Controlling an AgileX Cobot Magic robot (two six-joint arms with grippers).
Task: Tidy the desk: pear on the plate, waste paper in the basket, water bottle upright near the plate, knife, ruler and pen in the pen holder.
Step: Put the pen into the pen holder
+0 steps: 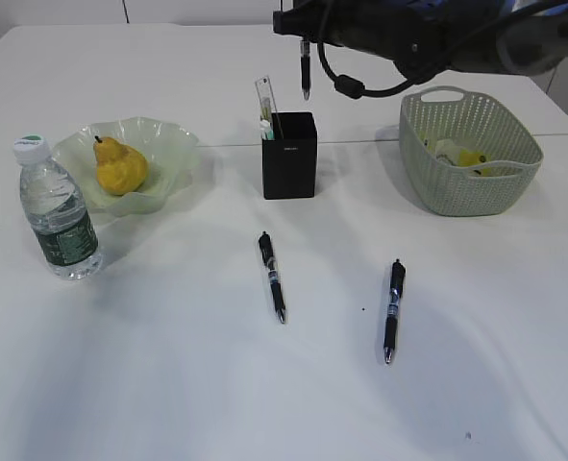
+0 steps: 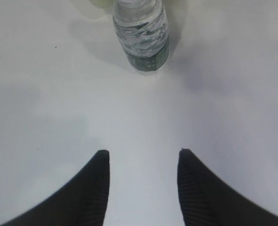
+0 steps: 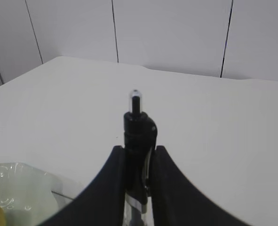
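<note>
Overhead, the right gripper holds a pen above the pen holder.

Above the basket, the robot's right arm is a dark, nearly black, rounded body with a blue patch on its top edge. A black cable loops beneath it, with a thick oblong plug along it. In the wrist views each end effector has two matte black fingers that curve and taper to blunt tips. The left end effector shows fine ribbing on its inner faces.
</note>
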